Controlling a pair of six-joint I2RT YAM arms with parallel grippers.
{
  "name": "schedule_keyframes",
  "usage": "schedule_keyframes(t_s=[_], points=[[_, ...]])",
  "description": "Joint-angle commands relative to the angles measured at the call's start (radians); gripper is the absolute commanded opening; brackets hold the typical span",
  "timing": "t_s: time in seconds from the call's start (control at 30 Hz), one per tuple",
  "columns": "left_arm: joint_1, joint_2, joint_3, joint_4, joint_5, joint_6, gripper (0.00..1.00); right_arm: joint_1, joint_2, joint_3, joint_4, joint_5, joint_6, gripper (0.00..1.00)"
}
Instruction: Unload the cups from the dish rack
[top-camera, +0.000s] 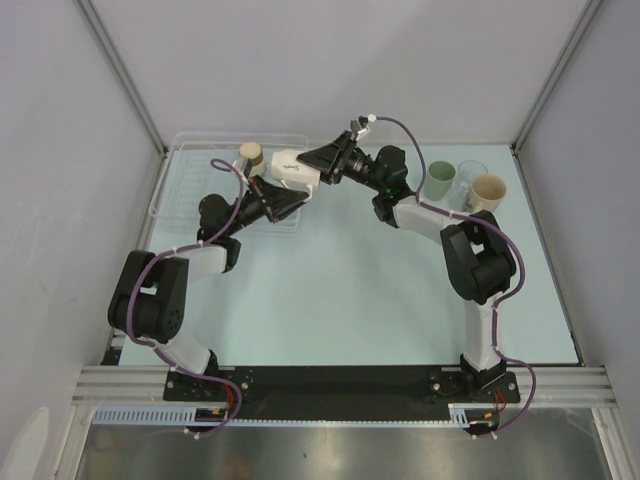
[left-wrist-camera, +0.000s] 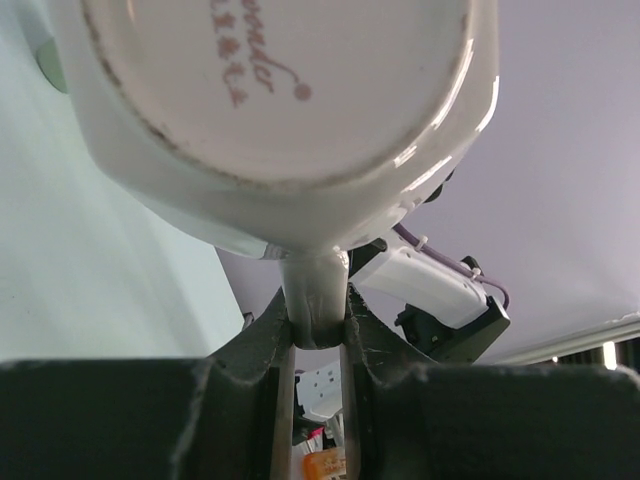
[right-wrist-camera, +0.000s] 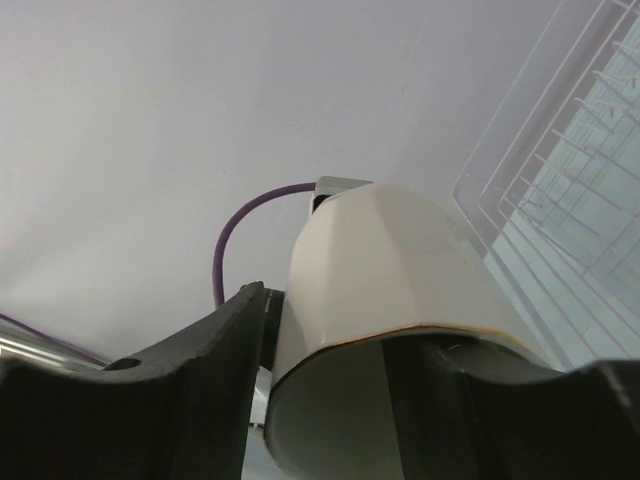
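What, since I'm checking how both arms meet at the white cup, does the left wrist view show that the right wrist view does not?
Only the left wrist view: the white cup's underside with printed script, and its handle pinched in the shut left gripper.
Only the right wrist view: the cup's gold-edged rim and hollow inside, the right gripper at the cup's mouth, and the dish rack bars at the right.
Both: the same white cup, close up.
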Motion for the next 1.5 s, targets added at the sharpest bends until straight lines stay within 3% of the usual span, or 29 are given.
schedule_keyframes(t_s=[0.0, 0.07, 0.1, 0.13, 0.4, 0.5, 0.53, 0.57, 0.67, 0.87, 0.97, 1.0, 1.1, 1.17, 1.2, 1.33, 1.47], points=[[-0.012, -0.046, 0.022, 0.161, -0.003, 0.012, 0.0, 0.017, 0.022, 0.057, 0.047, -0.052, 0.026, 0.4], [-0.014, -0.044, 0.02, 0.164, -0.003, 0.012, 0.0, 0.018, 0.03, 0.059, 0.062, -0.058, 0.041, 0.25], [-0.015, -0.044, 0.02, 0.165, -0.001, 0.011, 0.0, 0.018, 0.033, 0.06, 0.067, -0.061, 0.046, 0.1], [-0.017, -0.04, 0.02, 0.169, -0.001, 0.009, 0.0, 0.018, 0.033, 0.059, 0.07, -0.062, 0.049, 0.0], [-0.017, -0.007, 0.037, 0.19, 0.006, -0.023, 0.0, 0.011, -0.031, 0.01, 0.012, -0.04, 0.023, 0.0], [-0.012, 0.01, 0.054, 0.192, 0.019, -0.032, 0.25, -0.002, -0.077, 0.001, -0.083, -0.035, -0.039, 0.0], [-0.011, 0.013, 0.06, 0.19, 0.022, -0.032, 0.45, -0.006, -0.089, 0.0, -0.121, -0.037, -0.069, 0.0], [-0.007, 0.017, 0.065, 0.189, 0.026, -0.034, 0.53, -0.011, -0.1, 0.0, -0.146, -0.034, -0.085, 0.0], [0.003, 0.031, 0.083, 0.17, 0.036, -0.035, 1.0, -0.04, -0.163, 0.004, -0.253, -0.029, -0.161, 0.0], [0.019, 0.028, 0.094, 0.118, 0.042, -0.01, 1.0, -0.138, -0.323, 0.045, -0.549, -0.008, -0.356, 0.0], [0.025, -0.012, 0.091, 0.016, 0.04, 0.076, 1.0, -0.184, -0.41, 0.155, -0.859, 0.05, -0.505, 0.0], [0.026, -0.047, 0.095, -0.036, 0.036, 0.118, 1.0, -0.192, -0.428, 0.19, -1.054, 0.079, -0.63, 0.0], [0.025, -0.113, 0.135, -0.422, 0.002, 0.334, 1.0, -0.22, -0.496, 0.289, -1.312, 0.233, -0.768, 0.0], [0.023, -0.139, 0.167, -0.566, -0.081, 0.478, 1.0, -0.232, -0.524, 0.33, -1.423, 0.371, -0.807, 0.0], [0.022, -0.151, 0.177, -0.697, -0.117, 0.513, 1.0, -0.23, -0.516, 0.364, -1.57, 0.423, -0.842, 0.0], [0.0, -0.197, 0.2, -0.876, -0.268, 0.658, 1.0, -0.218, -0.563, 0.369, -1.735, 0.683, -0.876, 0.0], [-0.055, -0.207, 0.238, -1.069, -0.457, 0.747, 1.0, -0.123, -0.599, 0.352, -1.905, 0.937, -0.879, 0.0]])
